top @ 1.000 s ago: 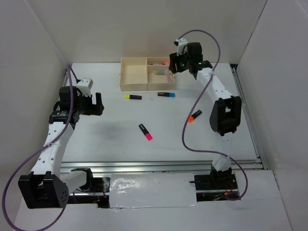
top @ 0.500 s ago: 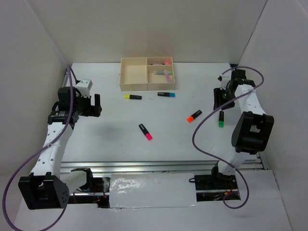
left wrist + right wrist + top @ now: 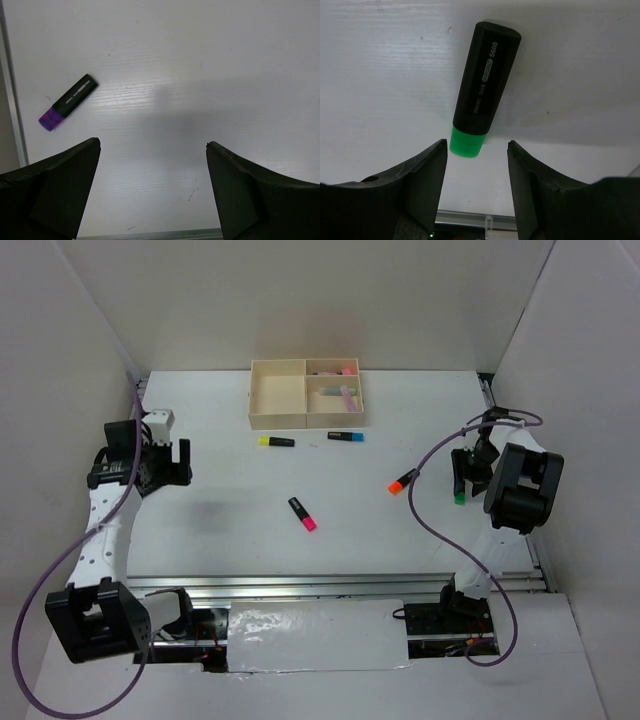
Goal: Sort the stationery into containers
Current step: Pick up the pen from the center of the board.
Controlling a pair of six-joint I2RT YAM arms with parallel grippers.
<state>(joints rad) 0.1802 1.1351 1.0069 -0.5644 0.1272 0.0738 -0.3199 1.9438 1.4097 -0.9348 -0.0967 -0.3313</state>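
The right claw hangs with fingers apart over the table, the green-tipped marker lying just ahead of its gap, tip nearest; light, stiff and slick, it probably wants pinching across the black barrel.

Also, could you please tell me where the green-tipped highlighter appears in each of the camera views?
Top external: the green-tipped highlighter lies at the table's right side, right of the orange-tipped highlighter.
Left wrist: not in it; only a purple-tipped highlighter shows.
Right wrist: the middle of the picture, green tip lowest.
Shared landmark: the right gripper, open, with its fingers on either side of the green tip.
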